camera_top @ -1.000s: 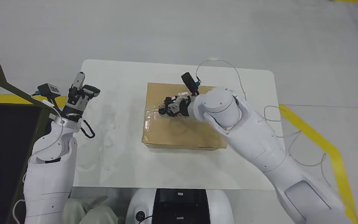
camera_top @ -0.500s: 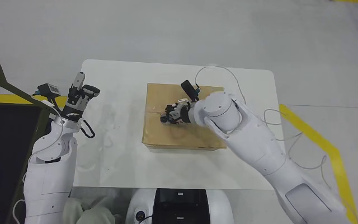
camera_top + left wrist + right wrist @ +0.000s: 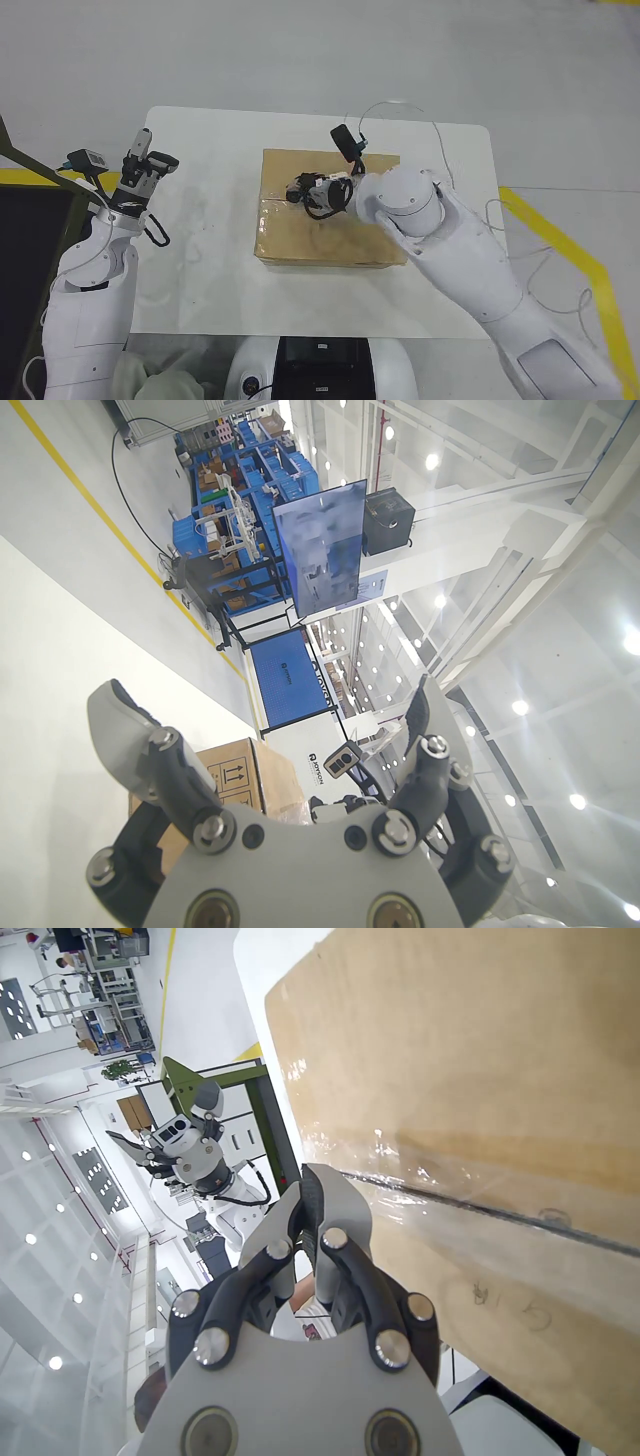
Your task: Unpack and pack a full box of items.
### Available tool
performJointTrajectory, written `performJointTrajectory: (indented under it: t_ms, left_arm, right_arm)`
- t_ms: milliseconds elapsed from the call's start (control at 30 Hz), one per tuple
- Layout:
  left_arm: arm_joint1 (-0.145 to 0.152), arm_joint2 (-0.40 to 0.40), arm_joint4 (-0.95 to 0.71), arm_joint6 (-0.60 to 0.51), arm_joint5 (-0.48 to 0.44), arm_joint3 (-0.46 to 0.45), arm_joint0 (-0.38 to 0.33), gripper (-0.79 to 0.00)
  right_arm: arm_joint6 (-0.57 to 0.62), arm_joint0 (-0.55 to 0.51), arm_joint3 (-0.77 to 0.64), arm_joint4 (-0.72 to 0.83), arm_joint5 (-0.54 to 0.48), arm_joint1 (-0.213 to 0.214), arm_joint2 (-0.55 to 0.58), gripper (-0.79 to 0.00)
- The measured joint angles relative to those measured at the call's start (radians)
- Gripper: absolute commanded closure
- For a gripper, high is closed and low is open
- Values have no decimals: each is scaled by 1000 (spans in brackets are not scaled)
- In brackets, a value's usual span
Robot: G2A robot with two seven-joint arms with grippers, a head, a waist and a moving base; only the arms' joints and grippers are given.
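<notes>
Right fingers [image 3: 340, 1198]: were clenched tip to tip. A pale part sat lower between them, but it could not be told whether they pinched anything.
Right gripper [image 3: 304, 1183]: lay low over the top of the box, tips at the near end of the tape seam, close to the box's left edge in the top view [image 3: 296, 190].
Tape seam [image 3: 450, 1205]: was a dark line under glossy clear tape, running along the middle of the lid where the two flaps met. No lifted flap showed.
Box [image 3: 300, 235]: was brown cardboard, closed, sitting flat near the middle of the white table [image 3: 210, 250].
Left fingers [image 3: 117, 710]: were spread wide and released, with nothing between them.
Left gripper [image 3: 152, 150]: was held up at the table's left edge, well apart from the box and pointing away from the tabletop.
Step in hand: this was probably the very start of unpacking, working on the taped seam, with nothing yet taken out.
Next move: likely called for keeping the tips on the seam line and breaking the tape along its length. The free left gripper might have been needed to steady the box or lift a flap.
</notes>
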Motion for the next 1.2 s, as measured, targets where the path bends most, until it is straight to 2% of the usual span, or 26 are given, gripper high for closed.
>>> performJointTrajectory:
  t_ms: [233, 433, 733, 1200]
  left_arm:
    - [0, 0, 0, 0, 0, 0, 0, -785]
    - [0, 0, 0, 0, 0, 0, 0, -785]
    - [0, 0, 0, 0, 0, 0, 0, -785]
    - [0, 0, 0, 0, 0, 0, 0, -785]
  right_arm:
    - [39, 86, 153, 33, -61, -35, -65, 0]
    - [73, 98, 200, 43, -27, -45, -93, 0]
    - [46, 13, 103, -10, 31, -14, -32, 0]
    - [24, -161, -106, -153, 158, 64, 133, 0]
